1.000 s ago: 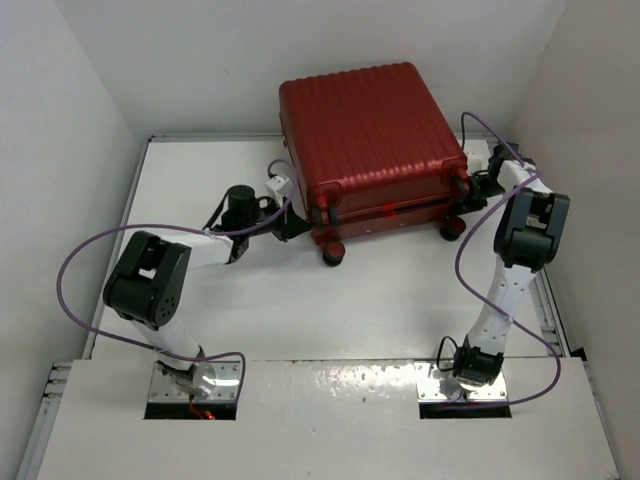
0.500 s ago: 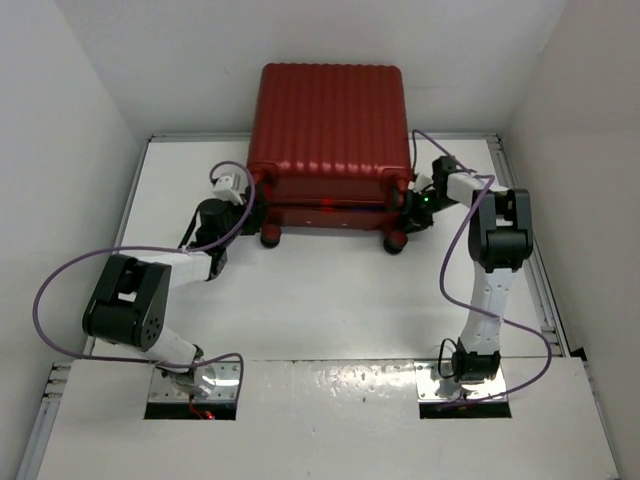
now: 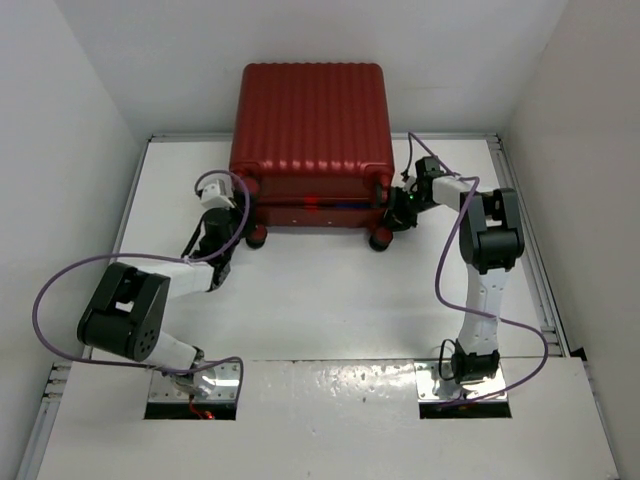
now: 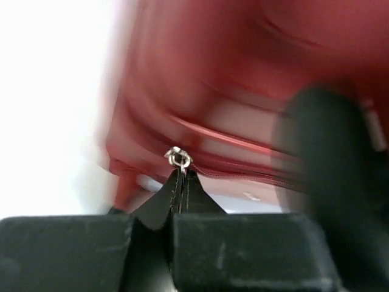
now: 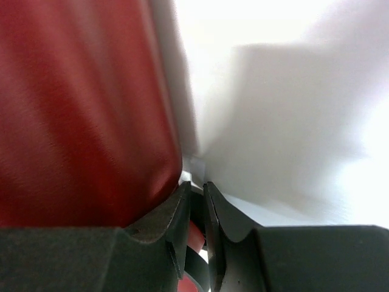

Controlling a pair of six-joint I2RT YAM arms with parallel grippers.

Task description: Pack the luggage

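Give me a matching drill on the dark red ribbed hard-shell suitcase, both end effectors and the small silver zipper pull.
1. dark red ribbed hard-shell suitcase
2. left end effector
3. right end effector
4. small silver zipper pull

A. at the suitcase's near right corner
B. ring end poking from a closed grip
C. lid down, at the white table's far side
D. shut on the zipper pull

Pairs: 1-C, 2-D, 3-A, 4-B

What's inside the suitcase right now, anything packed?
The inside is hidden: the suitcase has its lid down, so only the ribbed red shell shows. At the seam, the left gripper pinches the zipper pull.
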